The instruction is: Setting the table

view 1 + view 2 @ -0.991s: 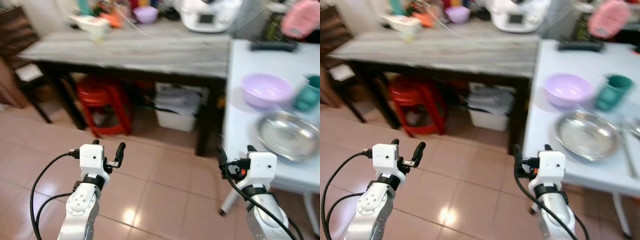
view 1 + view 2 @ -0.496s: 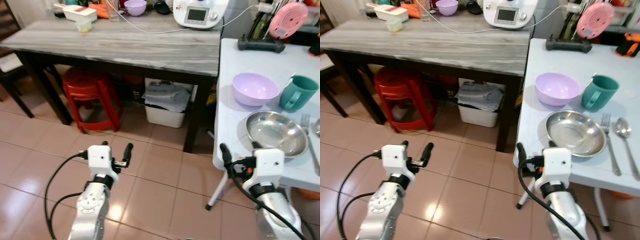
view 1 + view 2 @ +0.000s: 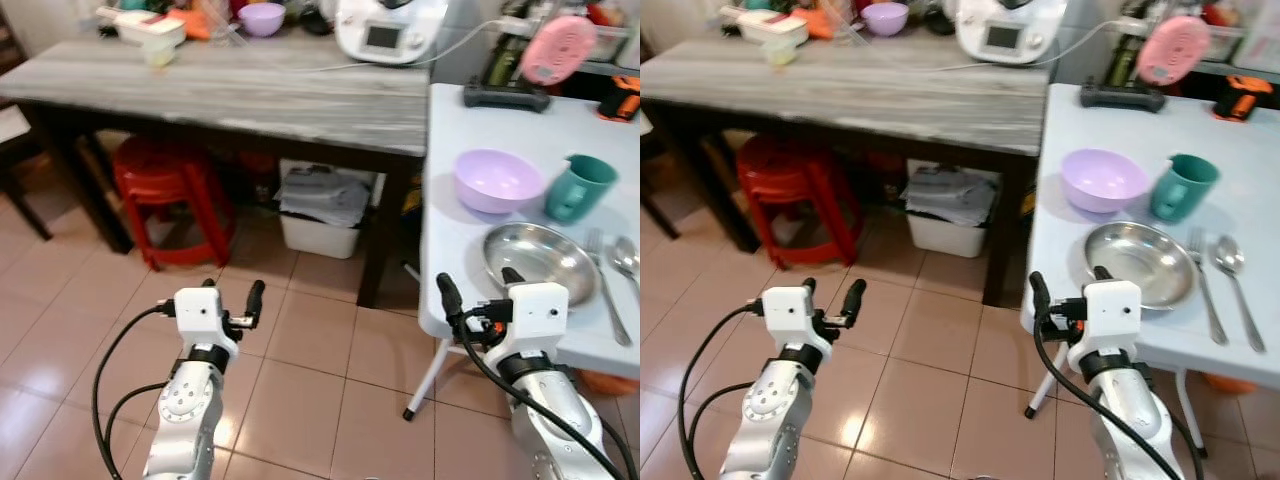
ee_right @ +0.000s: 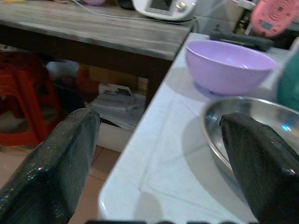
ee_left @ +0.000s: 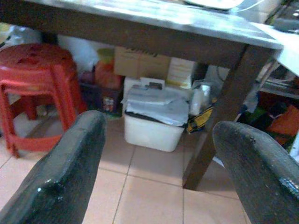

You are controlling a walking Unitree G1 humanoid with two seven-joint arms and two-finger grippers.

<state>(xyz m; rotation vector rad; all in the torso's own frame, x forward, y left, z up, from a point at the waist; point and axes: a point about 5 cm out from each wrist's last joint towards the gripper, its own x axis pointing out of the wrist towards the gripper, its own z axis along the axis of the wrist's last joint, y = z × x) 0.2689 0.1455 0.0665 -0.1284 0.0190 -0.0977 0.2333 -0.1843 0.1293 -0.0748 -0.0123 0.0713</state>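
Right pincer [image 3: 1064,292] hangs released at the near edge of the white counter [image 3: 1120,130], fingers spread, holding nothing; its wrist cam looks along the counter top at the steel plate [image 4: 252,126] and the purple bowl [image 4: 229,65] behind it. Left pincer [image 3: 830,297] is also released and empty, out over the tiled floor [image 3: 930,370], well apart from the counter.

Change vs 1 s ago: whole view has shifted and sharpened, so the camera moved. The robot has turned and stepped toward the white counter, and more of it now shows. The things themselves haven't moved. Meaning: approach is about done, nothing handled yet.

On the counter, the plate sits just beyond the right pincer. Bowl and green mug [image 3: 1180,186] stand behind the plate. Fork [image 3: 1203,285] and spoon [image 3: 1236,285] lie beside it on the right; whether fork touches the plate rim is hard to tell.

Pose: both forearms held forward at about the same height, pincers pointing ahead, right wrist just short of the counter edge.
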